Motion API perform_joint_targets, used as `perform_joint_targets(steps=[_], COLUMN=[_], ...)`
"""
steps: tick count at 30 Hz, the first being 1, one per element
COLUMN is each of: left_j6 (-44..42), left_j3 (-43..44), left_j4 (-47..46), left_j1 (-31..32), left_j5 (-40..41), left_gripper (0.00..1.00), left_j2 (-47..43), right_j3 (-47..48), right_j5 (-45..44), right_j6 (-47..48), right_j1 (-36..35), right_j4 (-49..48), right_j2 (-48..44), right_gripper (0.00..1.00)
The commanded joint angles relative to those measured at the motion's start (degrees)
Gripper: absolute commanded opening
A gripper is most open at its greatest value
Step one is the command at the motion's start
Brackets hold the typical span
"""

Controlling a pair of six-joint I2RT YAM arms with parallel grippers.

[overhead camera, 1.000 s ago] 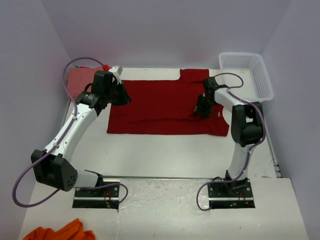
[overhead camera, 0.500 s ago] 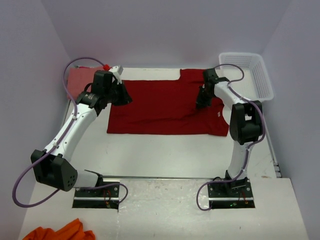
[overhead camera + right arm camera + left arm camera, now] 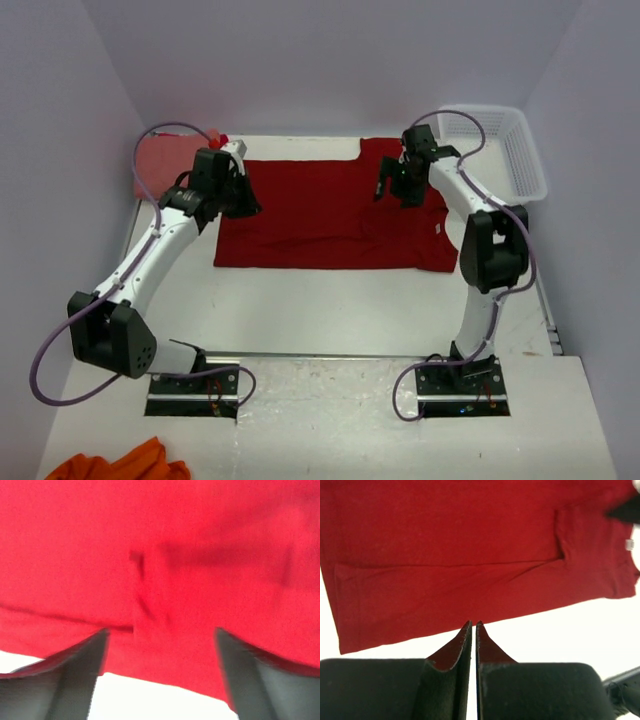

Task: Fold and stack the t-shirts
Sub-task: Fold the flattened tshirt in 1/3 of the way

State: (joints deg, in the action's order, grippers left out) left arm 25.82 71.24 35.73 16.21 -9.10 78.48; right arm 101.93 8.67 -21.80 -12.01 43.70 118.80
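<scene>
Dark red cloth t-shirt (image 3: 330, 215) lies flat on the white table (image 3: 330, 300); the salmon-pink t-shirt (image 3: 160, 160) sits at its far left corner, the orange-red t-shirt (image 3: 120, 465) crumpled at the near edge. Left gripper (image 3: 473, 624) is clenched, right gripper (image 3: 160, 632) released above the cloth; folding and stacking seem mostly left.

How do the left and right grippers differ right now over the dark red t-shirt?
The left gripper is shut, its fingers almost touching; the right gripper stands wide open. The left gripper sits at the left edge of the dark red t-shirt, tips right at the cloth's border; the right gripper is above the shirt's far right part, with cloth filling the gap between its fingers. Shared: both have black fingers, and neither visibly holds cloth.
</scene>
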Motion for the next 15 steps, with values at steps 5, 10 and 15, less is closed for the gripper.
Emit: perform_joint_targets(steps=[5,10,15], left_j6=[1.16,2.3,4.93], left_j3=[-3.74,-4.53,-11.02], left_j4=[-4.06,-6.29,-6.63], left_j1=[0.4,0.49,1.11], left_j5=[1.2,-2.85,-2.77], left_gripper=[0.0,0.0,0.0], left_j2=[7.65,11.87,9.24], right_j3=[-24.3,-31.96,-34.86], right_j5=[1.97,1.97,2.14], right_j6=[-4.74,-5.35,-7.37], right_j1=[-3.19,-7.85,-8.91], right_j4=[-5.2,-8.46,-10.82], right_j2=[-24.64,-26.7,-24.42], right_gripper=[0.0,0.0,0.0])
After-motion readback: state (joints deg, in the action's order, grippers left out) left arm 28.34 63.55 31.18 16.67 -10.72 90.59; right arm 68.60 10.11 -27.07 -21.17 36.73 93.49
